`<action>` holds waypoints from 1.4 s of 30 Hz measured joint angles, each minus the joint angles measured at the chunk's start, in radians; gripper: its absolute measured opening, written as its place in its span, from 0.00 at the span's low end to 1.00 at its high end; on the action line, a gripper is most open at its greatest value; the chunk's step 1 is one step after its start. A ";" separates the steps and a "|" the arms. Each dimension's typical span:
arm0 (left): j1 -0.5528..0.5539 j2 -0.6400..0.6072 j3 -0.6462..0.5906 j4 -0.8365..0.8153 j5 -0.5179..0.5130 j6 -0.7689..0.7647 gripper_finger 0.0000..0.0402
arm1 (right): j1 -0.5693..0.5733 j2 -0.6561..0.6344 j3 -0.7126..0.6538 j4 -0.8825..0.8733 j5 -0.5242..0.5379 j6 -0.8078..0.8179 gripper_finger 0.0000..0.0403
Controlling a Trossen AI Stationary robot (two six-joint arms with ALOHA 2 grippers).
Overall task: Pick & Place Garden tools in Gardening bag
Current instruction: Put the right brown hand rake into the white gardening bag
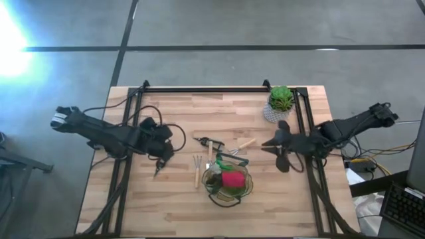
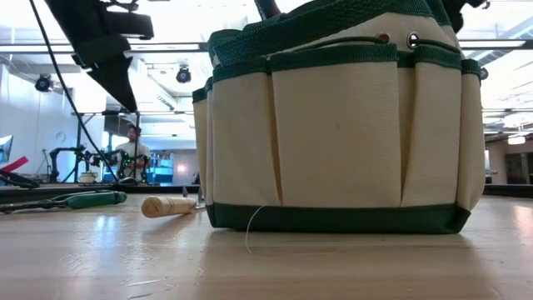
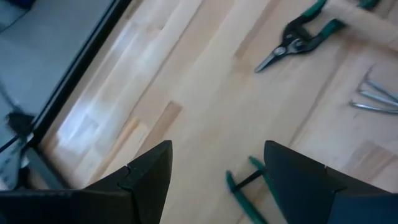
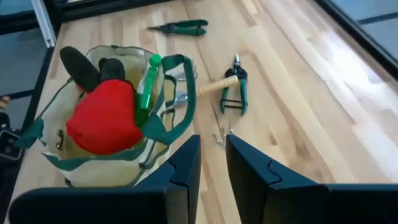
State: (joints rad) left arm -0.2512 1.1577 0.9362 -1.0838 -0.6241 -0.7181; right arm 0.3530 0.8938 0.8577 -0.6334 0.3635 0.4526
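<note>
The soft khaki fabric gardening bag with green trim (image 1: pixel 228 182) is sitting on the near middle of the light wooden table (image 1: pixel 166 206), holding a red glove-like item (image 4: pixel 106 118) and a small green spray bottle (image 4: pixel 148 90). Just beside the bag, a wooden-handled metal fork (image 1: pixel 197 170) is lying flat, with green-handled pruners (image 4: pixel 234 87) and green-handled snips (image 3: pixel 298 37) nearby. The left gripper (image 1: pixel 158 161) is hovering over the green-handled snips, fingers spread. The right gripper (image 1: pixel 279 147) is hanging near a green potted plant (image 1: pixel 279 103), fingers nearly together, pinching nothing.
</note>
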 joint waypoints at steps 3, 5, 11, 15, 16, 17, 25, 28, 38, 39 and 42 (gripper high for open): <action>0.016 -0.003 -0.011 0.058 0.009 0.062 0.63 | -0.077 0.000 0.000 0.028 -0.084 -0.071 0.17; 0.030 -0.003 -0.005 0.082 0.014 0.096 0.63 | -0.125 0.000 0.000 0.039 -0.137 -0.112 0.16; 0.056 -0.003 0.012 0.090 0.031 0.139 0.63 | -0.232 0.000 0.000 0.045 -0.182 -0.192 0.16; 0.079 -0.003 0.012 0.090 0.030 0.146 0.63 | -0.291 0.003 0.000 0.046 -0.184 -0.210 0.17; 0.087 -0.003 0.012 0.090 0.028 0.146 0.63 | -0.306 0.009 0.000 0.047 -0.183 -0.211 0.18; 0.096 -0.003 0.012 0.090 0.024 0.146 0.63 | -0.320 0.017 0.000 0.048 -0.184 -0.218 0.18; 0.205 -0.003 0.011 0.113 0.054 0.185 0.61 | -0.445 0.133 0.000 0.053 -0.253 -0.230 0.18; 0.243 -0.003 0.009 0.119 0.082 0.209 0.58 | -0.476 0.173 0.000 0.078 -0.270 -0.251 0.16; 0.328 -0.003 0.008 0.124 0.081 0.281 0.48 | -0.602 0.278 0.003 0.106 -0.455 -0.356 0.16; 0.331 -0.003 0.008 0.123 0.071 0.281 0.47 | -0.610 0.289 0.005 0.104 -0.463 -0.358 0.17; 0.333 -0.003 0.008 0.120 0.052 0.281 0.47 | -0.623 0.322 0.016 0.074 -0.478 -0.361 0.18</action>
State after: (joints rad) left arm 0.0814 1.1545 0.9440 -0.9640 -0.5721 -0.4372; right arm -0.2700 1.2157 0.8742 -0.5592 -0.1149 0.0914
